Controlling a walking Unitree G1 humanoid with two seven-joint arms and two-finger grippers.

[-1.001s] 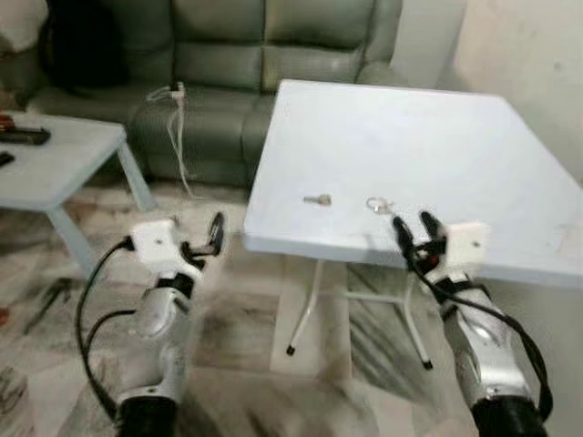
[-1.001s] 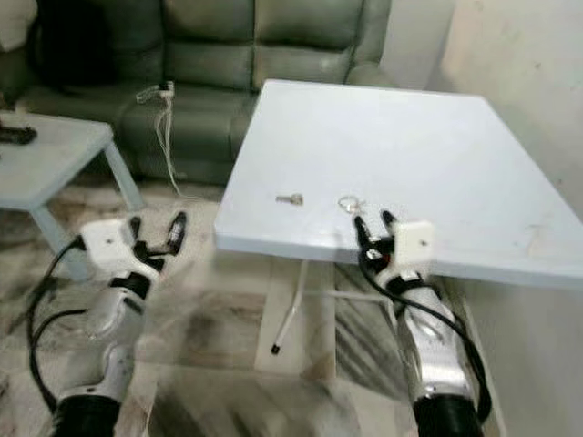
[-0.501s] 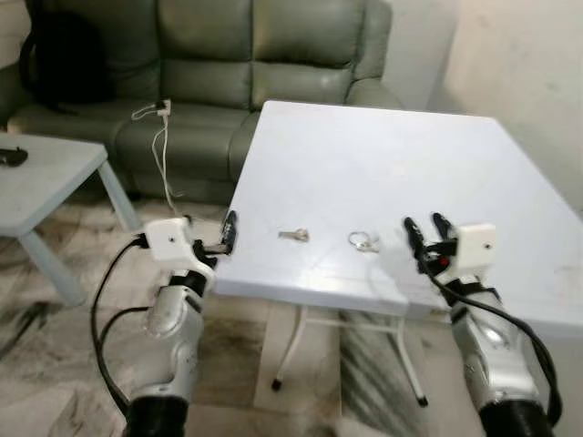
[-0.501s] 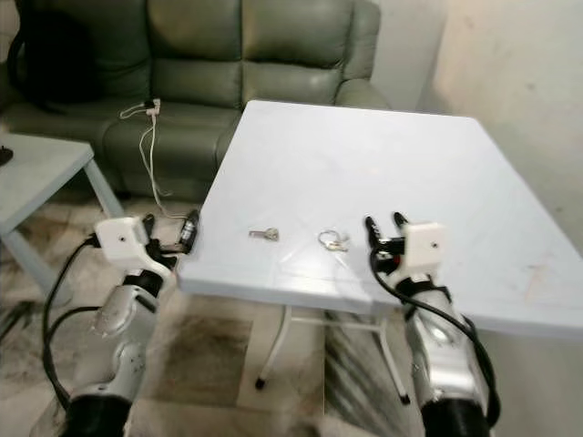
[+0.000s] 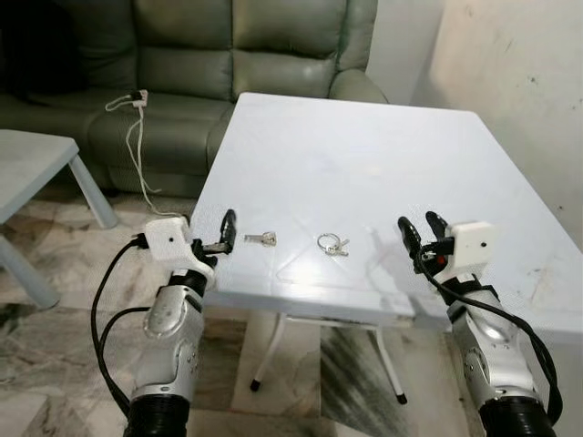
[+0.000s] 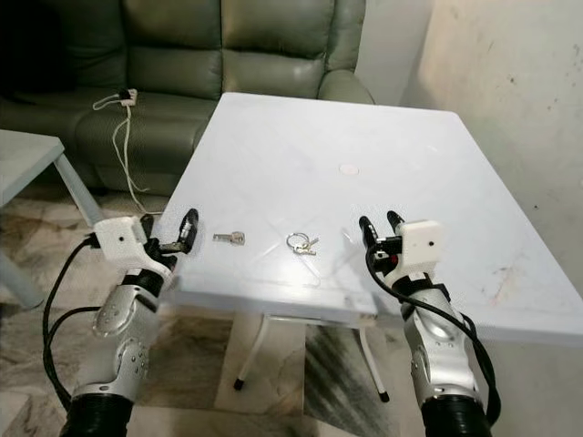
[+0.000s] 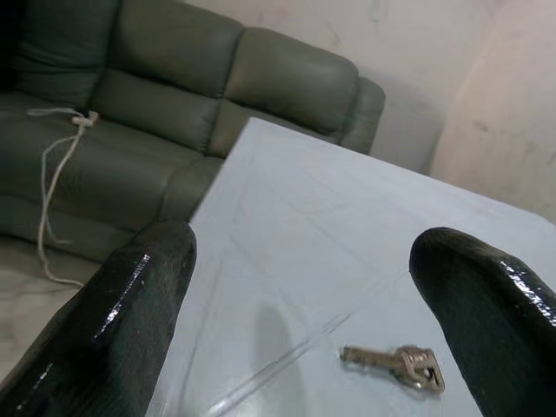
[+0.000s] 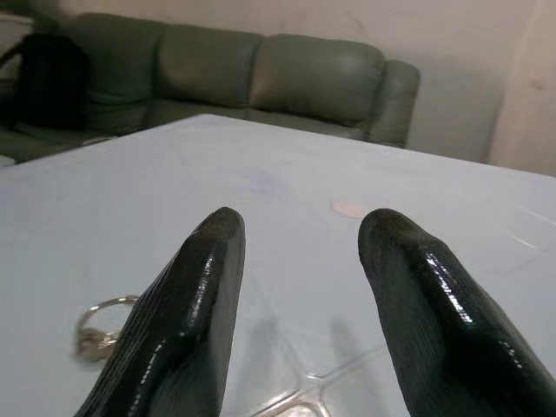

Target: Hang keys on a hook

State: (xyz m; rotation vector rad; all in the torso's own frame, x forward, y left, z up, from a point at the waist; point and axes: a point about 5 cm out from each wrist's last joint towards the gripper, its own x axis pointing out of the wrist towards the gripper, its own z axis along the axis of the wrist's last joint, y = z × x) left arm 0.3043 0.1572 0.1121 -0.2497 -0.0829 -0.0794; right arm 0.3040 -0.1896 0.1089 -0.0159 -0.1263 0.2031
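A key ring with small keys (image 5: pixel 332 244) lies on the white table (image 5: pixel 364 155) near its front edge. A single silver key (image 5: pixel 264 238) lies to its left, also seen in the left wrist view as the key (image 7: pixel 395 363). My left gripper (image 5: pixel 219 235) hovers open at the table's front left edge, just left of the single key. My right gripper (image 5: pixel 421 229) stands open over the table, to the right of the key ring (image 8: pixel 100 326). Nothing is between either pair of fingers.
A green sofa (image 5: pixel 219 55) stands behind the table, with a white cable (image 5: pixel 132 127) draped over its seat. A low white side table (image 5: pixel 36 173) is at the left. A beige wall (image 5: pixel 519 82) runs along the table's right side. Marble floor lies below.
The camera has moved forward and the table now sits closer. My left gripper now reaches the table edge beside the single key. Both grippers stay open.
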